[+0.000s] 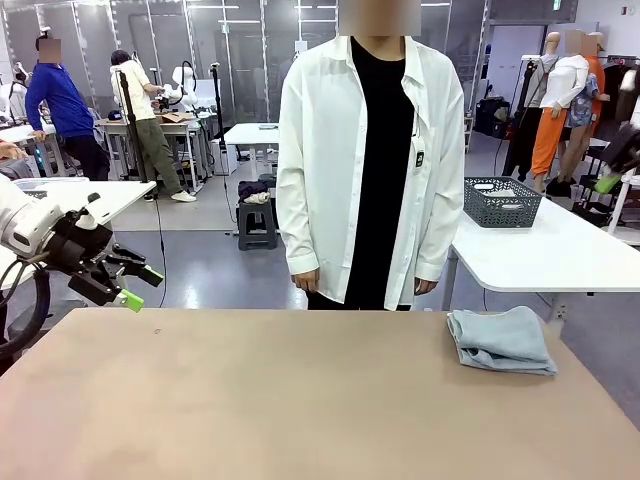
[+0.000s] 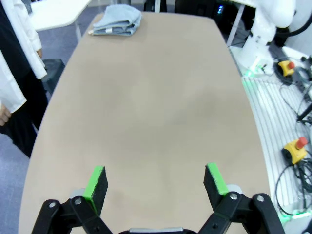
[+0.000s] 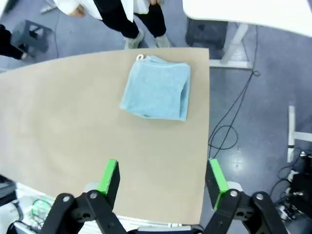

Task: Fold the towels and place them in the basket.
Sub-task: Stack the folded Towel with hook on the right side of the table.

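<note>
towel (image 1: 502, 340) folded near table (image 1: 280, 400) edge; both arms' fingers spread wide, empty.

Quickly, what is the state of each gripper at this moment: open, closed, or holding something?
Left gripper: open, holding nothing.
Right gripper: open, holding nothing, above the folded light blue-grey terry towel.

Light blue-grey towel (image 1: 501, 340) on tan table (image 1: 280, 400) — dark grey lattice basket (image 1: 502, 201)

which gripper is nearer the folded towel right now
Right. The right gripper hangs open above the table edge with the folded towel just ahead of it. The left gripper, also open, sits off the table's far left corner, across the table from the towel.
</note>
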